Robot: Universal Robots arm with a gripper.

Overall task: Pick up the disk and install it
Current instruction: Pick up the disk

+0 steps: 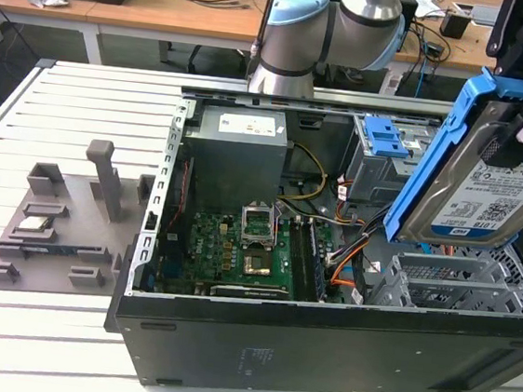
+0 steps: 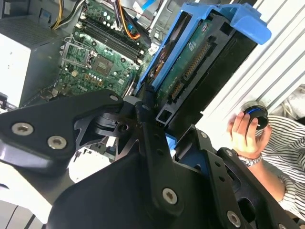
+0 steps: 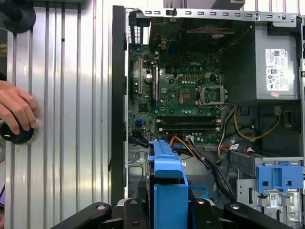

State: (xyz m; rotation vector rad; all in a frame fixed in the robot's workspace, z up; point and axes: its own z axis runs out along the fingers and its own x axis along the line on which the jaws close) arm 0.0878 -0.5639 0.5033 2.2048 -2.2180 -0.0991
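Pickup looks done: the gripper (image 1: pixel 520 125) pinches the disk (image 1: pixel 487 187), which hangs tilted above the open computer case (image 1: pixel 320 352), not yet seated. The exterior view shows the grey drive cage (image 1: pixel 458 282) just beneath it; the first wrist view adds a person's hand (image 3: pixel 16 109) curled over a black knob (image 3: pixel 16 136) on the slatted table (image 3: pixel 62 143)

I observe the disk (image 1: pixel 501 188): silver, white-and-blue label, framed in a bright blue bracket. It is aloft and steeply tilted above the open computer case (image 1: pixel 320 352), over its drive-bay end.
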